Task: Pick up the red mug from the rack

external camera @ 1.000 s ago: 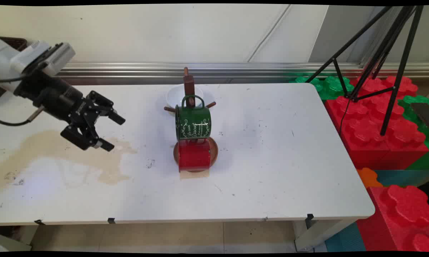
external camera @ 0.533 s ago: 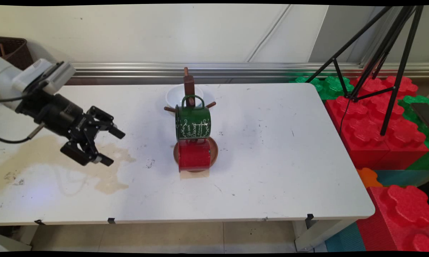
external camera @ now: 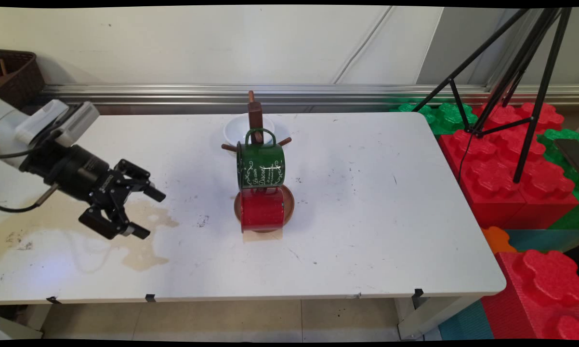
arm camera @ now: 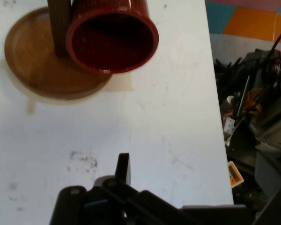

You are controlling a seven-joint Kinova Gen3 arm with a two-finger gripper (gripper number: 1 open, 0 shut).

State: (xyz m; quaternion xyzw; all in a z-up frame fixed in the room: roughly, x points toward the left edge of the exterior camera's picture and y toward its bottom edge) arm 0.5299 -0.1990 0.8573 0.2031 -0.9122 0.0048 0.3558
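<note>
Currently your pincer (external camera: 147, 214) hangs spread and empty over the white surface (external camera: 366, 202), well left of the wooden mug stand (external camera: 256, 120) bearing a green mug (external camera: 260, 165) above a red mug (external camera: 262, 210).

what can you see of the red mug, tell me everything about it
The red mug is a glossy, speckled red, enamel-looking cup hanging on its side from a low peg of the wooden mug tree, just above the tree's round wooden base. Its open mouth faces the gripper, showing a dark red inside. A green mug hangs directly above it.
</note>
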